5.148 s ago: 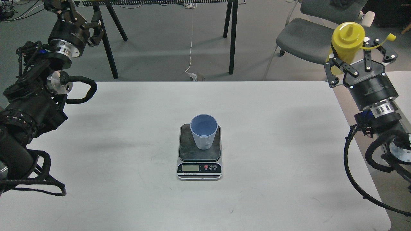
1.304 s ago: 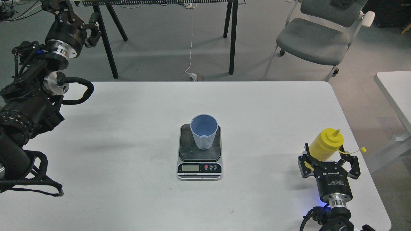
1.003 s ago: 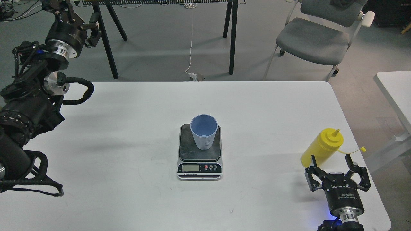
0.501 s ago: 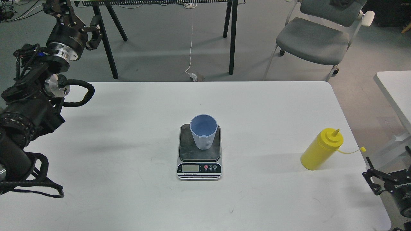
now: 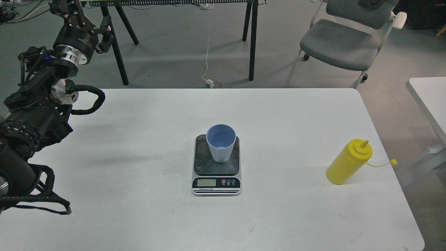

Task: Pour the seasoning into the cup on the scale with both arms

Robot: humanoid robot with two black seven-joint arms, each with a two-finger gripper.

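The light-blue ribbed cup point(image 5: 221, 142) stands upright on the dark plate of the scale point(image 5: 216, 167) at the table's middle. The yellow seasoning bottle point(image 5: 348, 167) stands free on the table near the right edge, nozzle up, its tethered cap point(image 5: 393, 162) hanging out to the right. My left gripper point(image 5: 87, 15) is held high at the far left, beyond the table's back edge, with its fingers apart and nothing in them. My right gripper and arm are out of view.
The white table point(image 5: 139, 209) ends just right of the bottle. A grey chair point(image 5: 339, 42) stands behind the back right corner. Black trestle legs point(image 5: 251, 38) stand behind the table. A second white table point(image 5: 430, 101) edges in at the right.
My right gripper set the bottle down near the right edge, opened, drew back toward me and left the view. The left arm shifted only slightly. Cup and scale have not moved.
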